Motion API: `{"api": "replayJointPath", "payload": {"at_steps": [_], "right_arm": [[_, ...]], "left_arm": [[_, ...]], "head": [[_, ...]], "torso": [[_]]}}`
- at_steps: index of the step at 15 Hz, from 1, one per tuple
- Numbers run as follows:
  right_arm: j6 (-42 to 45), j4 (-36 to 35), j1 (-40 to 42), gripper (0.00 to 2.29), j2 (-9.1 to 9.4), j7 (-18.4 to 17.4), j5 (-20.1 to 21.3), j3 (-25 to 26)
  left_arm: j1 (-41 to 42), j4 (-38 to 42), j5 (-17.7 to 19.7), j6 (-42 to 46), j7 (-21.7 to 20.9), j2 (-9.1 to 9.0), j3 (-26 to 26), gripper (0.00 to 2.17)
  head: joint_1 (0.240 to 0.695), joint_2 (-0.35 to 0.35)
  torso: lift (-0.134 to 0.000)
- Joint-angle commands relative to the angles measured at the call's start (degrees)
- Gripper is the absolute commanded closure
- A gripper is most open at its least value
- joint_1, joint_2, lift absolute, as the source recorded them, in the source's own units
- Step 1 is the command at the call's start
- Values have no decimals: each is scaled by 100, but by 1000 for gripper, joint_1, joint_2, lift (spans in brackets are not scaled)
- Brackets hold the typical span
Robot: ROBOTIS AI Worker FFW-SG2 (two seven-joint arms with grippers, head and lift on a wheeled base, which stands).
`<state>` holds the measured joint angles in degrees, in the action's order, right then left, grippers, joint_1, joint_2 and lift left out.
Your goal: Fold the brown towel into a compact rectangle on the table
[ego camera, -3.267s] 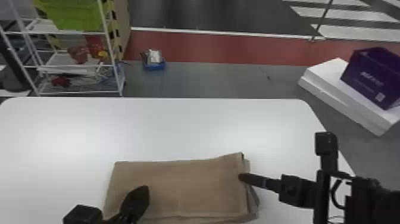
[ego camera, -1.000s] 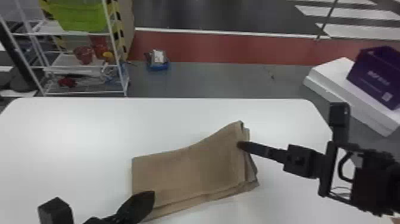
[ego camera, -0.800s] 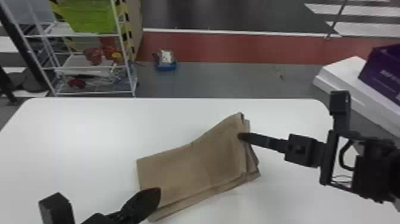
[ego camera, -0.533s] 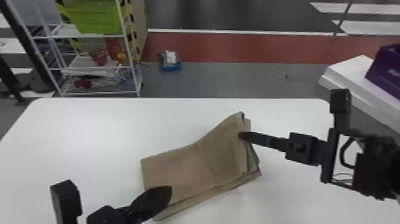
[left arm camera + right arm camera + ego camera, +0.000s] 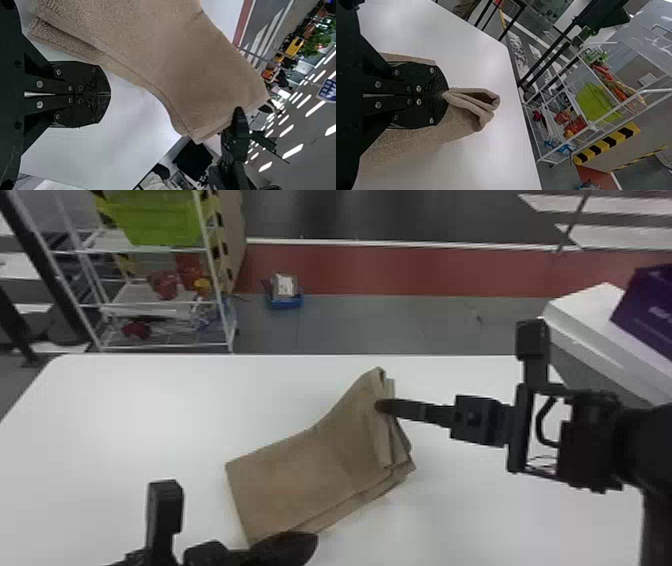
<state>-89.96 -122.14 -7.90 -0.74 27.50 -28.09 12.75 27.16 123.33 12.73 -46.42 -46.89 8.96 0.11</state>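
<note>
Brown towel (image 5: 300,480) lay folded on the table (image 5: 125,415), right end raised, pinched in my right gripper (image 5: 444,95), probably to turn it straight. My left gripper (image 5: 110,94), closed on nothing, sat by the near corner, likely for flattening.

- One brown towel (image 5: 300,475) out there!
- Two grippers, the left (image 5: 300,542) and the right (image 5: 382,406)!
- A single white table (image 5: 125,405)!
- One shelf rack (image 5: 210,255), folks!
- One green bin (image 5: 160,220)!
- Just one purple box (image 5: 650,310)!
- And one blue tray (image 5: 286,303)!
</note>
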Motion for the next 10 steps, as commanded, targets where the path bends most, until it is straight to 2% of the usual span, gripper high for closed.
{"api": "replayJointPath", "payload": {"at_steps": [1, 3, 6, 8, 9, 10], "right_arm": [[-12, 50, -177, 1480, -5, -17, 14, -53], [-12, 67, -212, 1480, -5, -17, 23, -45], [-12, 76, -168, 1480, -23, -8, 32, -71], [-12, 67, -168, 1480, -23, -8, 67, -133], [-12, 67, -168, 1480, -23, -8, 93, -176], [-12, 67, -168, 1480, -23, -8, 111, -203]], "left_arm": [[-35, -72, -33, -48, 40, -53, -73, 1521], [53, 16, -25, 445, 172, -114, 6, 1521], [149, -37, -16, 1904, 743, -123, 112, 1487], [-114, -450, -165, 2097, 901, -123, 112, 1308], [-237, -679, -253, 2150, 910, -123, 112, 1139], [-308, -837, -341, 2150, 910, -123, 112, 1136]], "head": [[695, -41], [695, -45], [695, -34], [695, -4], [695, 3], [695, 12]], "torso": [[-124], [-124], [-124], [-124], [-124], [-124]]}}
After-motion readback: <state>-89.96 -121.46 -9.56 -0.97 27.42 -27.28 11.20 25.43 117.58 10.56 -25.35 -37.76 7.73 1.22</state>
